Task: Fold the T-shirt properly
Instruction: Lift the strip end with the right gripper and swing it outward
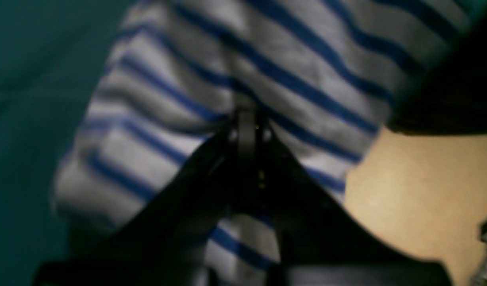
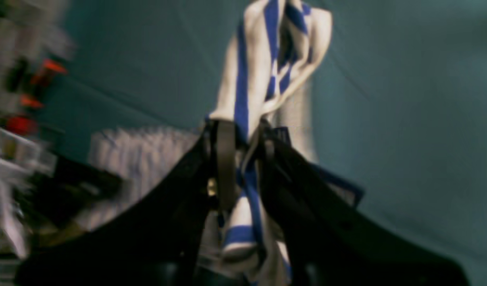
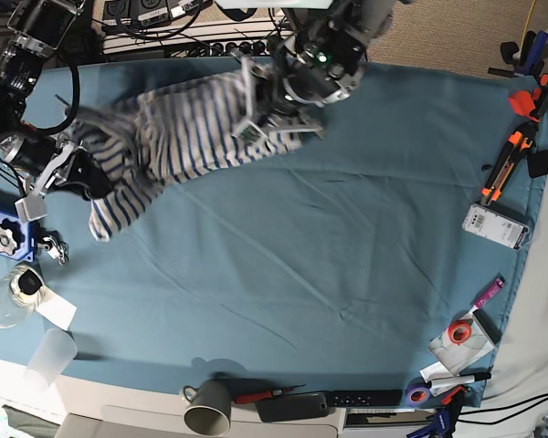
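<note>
The T-shirt (image 3: pixel 192 128), white with blue stripes, hangs bunched between my two grippers over the back left of the teal cloth (image 3: pixel 347 237). At the back centre, my left gripper (image 3: pixel 260 114) is shut on one end of it. The left wrist view shows that gripper (image 1: pixel 249 119) pinched on the T-shirt (image 1: pixel 267 59), with the fabric spreading away from the fingers. At the table's left edge, my right gripper (image 3: pixel 78 173) holds the other end. Seen from the right wrist, this gripper (image 2: pixel 243 135) is shut on a gathered fold of the T-shirt (image 2: pixel 263 59).
Orange-handled tools (image 3: pixel 521 137) and a small white device (image 3: pixel 495 225) lie along the right edge. Tape rolls (image 3: pixel 458 333) and pens sit at the front right. A grey mug (image 3: pixel 208 406) stands at the front, and a plastic cup (image 3: pixel 50 356), a glass bottle (image 3: pixel 9 297) and a blue part (image 3: pixel 5 233) stand at the left.
</note>
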